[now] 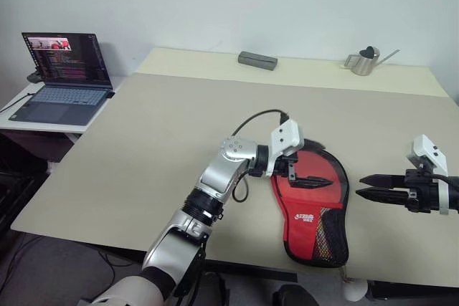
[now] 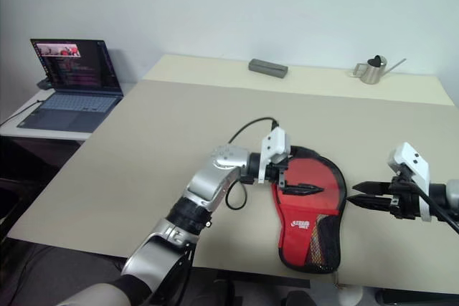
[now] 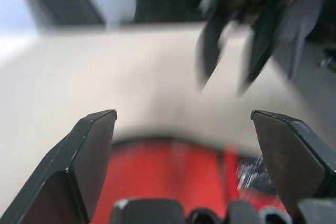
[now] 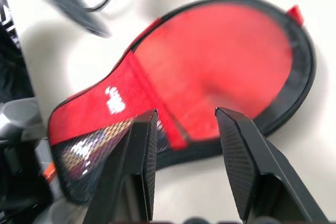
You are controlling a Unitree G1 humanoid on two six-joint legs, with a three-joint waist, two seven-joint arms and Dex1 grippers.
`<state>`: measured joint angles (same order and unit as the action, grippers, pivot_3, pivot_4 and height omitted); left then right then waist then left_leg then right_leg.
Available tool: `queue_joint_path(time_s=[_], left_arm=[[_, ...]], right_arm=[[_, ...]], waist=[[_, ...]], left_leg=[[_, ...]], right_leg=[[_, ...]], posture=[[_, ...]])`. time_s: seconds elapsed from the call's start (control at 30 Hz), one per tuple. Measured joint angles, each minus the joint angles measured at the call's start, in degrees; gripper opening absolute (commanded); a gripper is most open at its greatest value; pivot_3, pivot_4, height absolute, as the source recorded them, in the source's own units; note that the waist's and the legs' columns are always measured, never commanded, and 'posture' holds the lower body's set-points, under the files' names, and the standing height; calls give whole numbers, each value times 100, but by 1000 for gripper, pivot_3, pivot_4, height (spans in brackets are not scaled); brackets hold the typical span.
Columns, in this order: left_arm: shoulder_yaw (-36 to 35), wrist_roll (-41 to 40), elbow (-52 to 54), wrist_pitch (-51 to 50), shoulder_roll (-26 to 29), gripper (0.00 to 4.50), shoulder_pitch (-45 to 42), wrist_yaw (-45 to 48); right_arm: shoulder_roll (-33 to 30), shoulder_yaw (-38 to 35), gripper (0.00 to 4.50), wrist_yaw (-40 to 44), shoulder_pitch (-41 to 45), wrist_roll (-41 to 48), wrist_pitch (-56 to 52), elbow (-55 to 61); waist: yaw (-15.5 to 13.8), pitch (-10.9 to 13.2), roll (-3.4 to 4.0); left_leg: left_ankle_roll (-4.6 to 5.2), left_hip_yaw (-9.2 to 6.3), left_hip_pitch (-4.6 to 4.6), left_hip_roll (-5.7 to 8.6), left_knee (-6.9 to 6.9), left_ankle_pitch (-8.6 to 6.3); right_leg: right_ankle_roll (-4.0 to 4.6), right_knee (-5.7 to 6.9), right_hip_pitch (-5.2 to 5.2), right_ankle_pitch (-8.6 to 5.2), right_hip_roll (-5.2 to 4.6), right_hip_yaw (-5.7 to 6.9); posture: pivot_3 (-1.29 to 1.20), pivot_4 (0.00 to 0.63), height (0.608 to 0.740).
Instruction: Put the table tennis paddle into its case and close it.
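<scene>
The case (image 1: 313,209) lies flat on the beige table (image 1: 158,141), red with a black rim, a white logo and a mesh pocket at its narrow near end. Its round far part (image 4: 226,61) is smooth red inside the black edging. I cannot tell the table tennis paddle apart from the case. My left gripper (image 1: 314,180) hovers over the round part, pointing right, open and empty. My right gripper (image 1: 358,186) hangs just right of the case, pointing at it, open with nothing between its fingers (image 4: 139,145).
An open laptop (image 1: 64,77) sits on a side table at the left. A grey block (image 1: 257,60) and a small metal watering can (image 1: 366,61) stand along the table's far edge. A small white round thing (image 1: 353,290) shows below the front edge.
</scene>
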<state>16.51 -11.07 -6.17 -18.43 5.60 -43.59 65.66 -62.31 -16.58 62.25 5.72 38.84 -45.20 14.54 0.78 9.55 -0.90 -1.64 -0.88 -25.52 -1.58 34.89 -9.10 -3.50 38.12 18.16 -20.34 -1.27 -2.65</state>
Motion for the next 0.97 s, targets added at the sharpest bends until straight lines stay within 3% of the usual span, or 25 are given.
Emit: queue_joint_path(time_s=[0.17,0.3,0.43,0.73,0.97], left_arm=[[-556,-391,661,-670,851,4500,430,-168],[-1385,-818,1200,-1294,1845,4500,1013,-445],[-1923,-960,1371,-1512,2396,4500,1406,-671],[-2524,-1397,2287,-2003,2918,4500,2034,-1378],[-2436,-1366,2172,-1854,2954,4500,2013,-1529]], right_arm=[[280,306,1927,16,563,-398,534,-762],[551,705,1927,165,1382,-866,1168,-1908],[630,944,1927,476,1932,-1186,1609,-2847],[580,1114,1927,1017,2695,-1690,1980,-4015],[596,1104,1927,1007,2723,-1739,1980,-3894]], waist=[[90,13,13],[138,63,-2],[92,103,-8],[82,119,-8],[89,120,-9]], left_leg=[[-9,-4,17,-6,2,8],[-10,11,47,-11,0,10],[-13,9,49,-13,1,12],[-16,9,51,-14,-2,14],[-19,11,53,-15,-2,15]], right_leg=[[5,21,-3,2,7,-2],[12,54,-2,-2,3,-29],[19,68,0,-6,-2,-22],[28,77,-1,-11,-8,-16],[28,78,0,-11,-6,-18]], posture=[[0,150,740],[0,150,740],[0,150,740],[0,150,740],[0,150,740]])
